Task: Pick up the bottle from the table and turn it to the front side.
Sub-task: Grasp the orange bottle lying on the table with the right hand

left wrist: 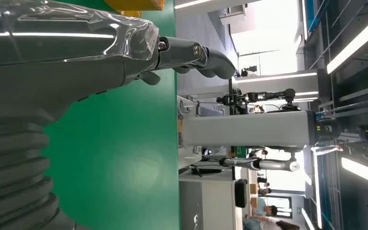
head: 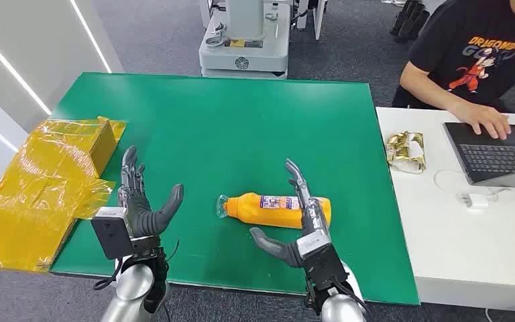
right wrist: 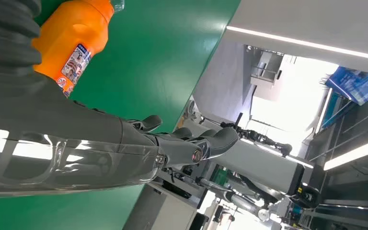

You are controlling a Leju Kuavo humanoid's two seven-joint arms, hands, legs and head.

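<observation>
Sideways on the table lies the orange labelled bottle.

Robotics lab/office, green table, laptop, parked robot base

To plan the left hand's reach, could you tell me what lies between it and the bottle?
Only bare green mat, as the head view shows, separates the left hand from the bottle.
</observation>
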